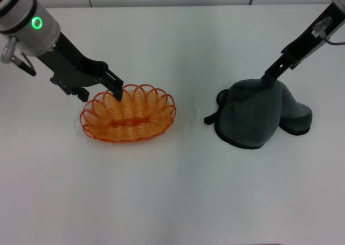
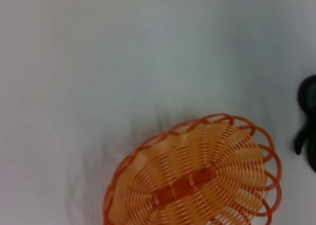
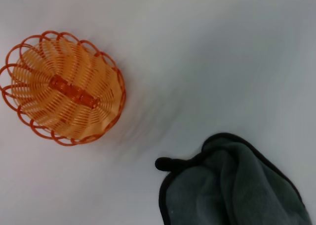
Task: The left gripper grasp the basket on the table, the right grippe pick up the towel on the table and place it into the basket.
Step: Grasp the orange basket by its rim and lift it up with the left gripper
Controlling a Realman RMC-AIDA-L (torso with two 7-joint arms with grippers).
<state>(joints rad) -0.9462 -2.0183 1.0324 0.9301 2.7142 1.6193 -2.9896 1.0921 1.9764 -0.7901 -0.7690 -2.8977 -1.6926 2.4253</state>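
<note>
Nearest you, the white surface (image 1: 172, 202) lay bare in front, and on it, toward your left, sat the orange basket (image 1: 129, 116), upright with its scalloped rim showing all round. Its ribbed floor with a raised centre bar showed in the left wrist view (image 2: 192, 180) and again in the right wrist view (image 3: 64, 89). To your right, well apart from the basket, the dark grey towel (image 1: 253, 116) was heaped on the surface, drawn up to a peak at its far side, with a fold trailing off to the right and a small dark loop sticking out at its left edge; that edge and loop also appeared in the right wrist view (image 3: 232, 185). Farther back, your left pincer (image 1: 116, 90) reached down from the left and its black fingertips hung open above the basket's far-left rim, not touching it. Your right pincer (image 1: 268, 79) came down from the far right and its narrow tips hung open above the towel's peak, not touching the cloth, which rested on the surface.
</note>
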